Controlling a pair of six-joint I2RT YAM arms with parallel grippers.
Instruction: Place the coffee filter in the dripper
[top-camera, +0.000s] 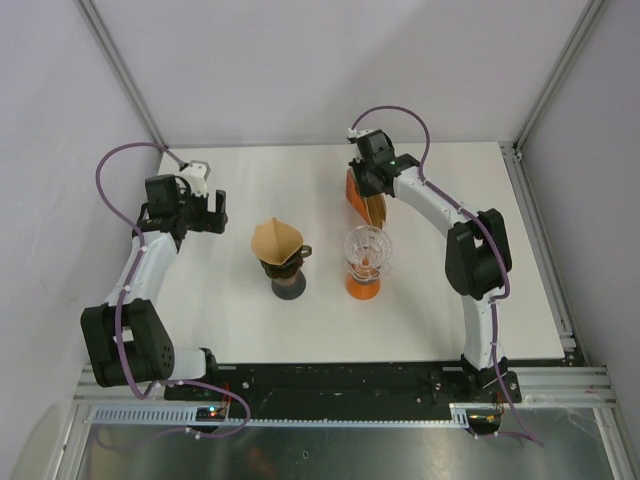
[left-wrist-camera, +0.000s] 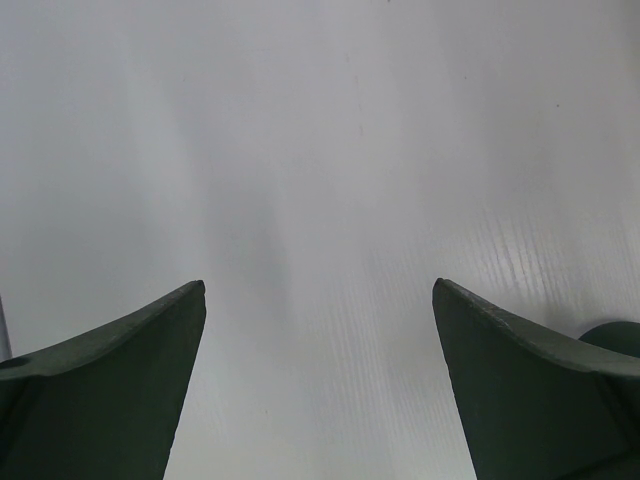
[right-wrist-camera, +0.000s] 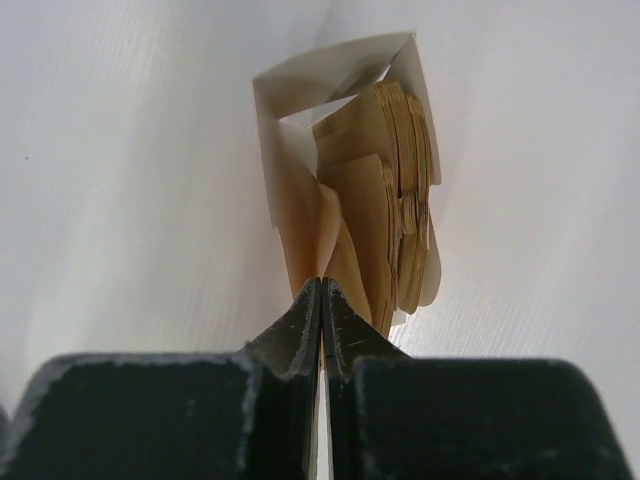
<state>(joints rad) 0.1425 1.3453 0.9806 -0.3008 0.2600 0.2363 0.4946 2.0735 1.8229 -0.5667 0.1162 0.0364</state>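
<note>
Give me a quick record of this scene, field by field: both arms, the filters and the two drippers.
left jaws: open, holding nothing, over the bare table
right jaws: shut on a brown paper filter at the edge of the filter stack
filter stack: standing on edge, far side of the table
clear dripper: on an orange base, no filter seen in it
dark dripper: holds a seated filter
task status: pinched filter not yet in a dripper
</note>
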